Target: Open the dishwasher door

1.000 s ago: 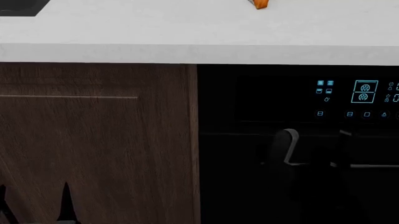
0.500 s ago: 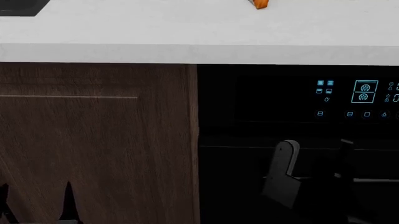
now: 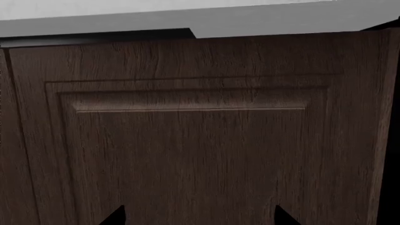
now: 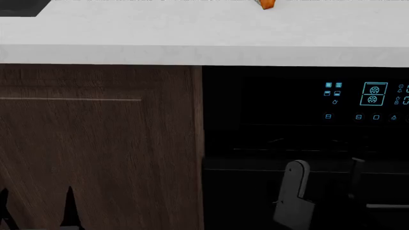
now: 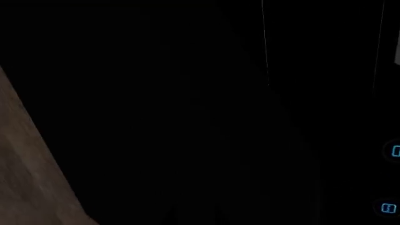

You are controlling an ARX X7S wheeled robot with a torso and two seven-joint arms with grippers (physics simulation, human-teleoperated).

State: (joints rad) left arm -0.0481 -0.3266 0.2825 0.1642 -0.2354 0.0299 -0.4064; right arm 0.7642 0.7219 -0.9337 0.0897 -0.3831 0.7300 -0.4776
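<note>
The glossy black dishwasher door (image 4: 243,201) fills the lower right of the head view, below the blue-lit control icons (image 4: 374,93). Its top edge stands a little out from the control strip, with a dark gap above it. A short piece of its silver-edged bar handle (image 4: 386,206) shows at the right. My right gripper (image 4: 326,165) is against the door at the handle, its two fingers close together. The right wrist view is almost all black, with blue icons (image 5: 394,151). My left gripper (image 4: 36,211) is open and empty in front of the brown cabinet door (image 4: 96,143), its tips also showing in the left wrist view (image 3: 200,220).
A white countertop (image 4: 191,33) runs above the cabinet and the dishwasher. On it an orange object (image 4: 267,4) shows at the top edge and a dark sink corner (image 4: 19,7) at the far left. The cabinet door (image 3: 187,154) has a raised panel.
My right gripper has moved down and toward me. The door's top edge and its handle have come down with it, and the gap under the control strip has widened. The left arm has not moved.
</note>
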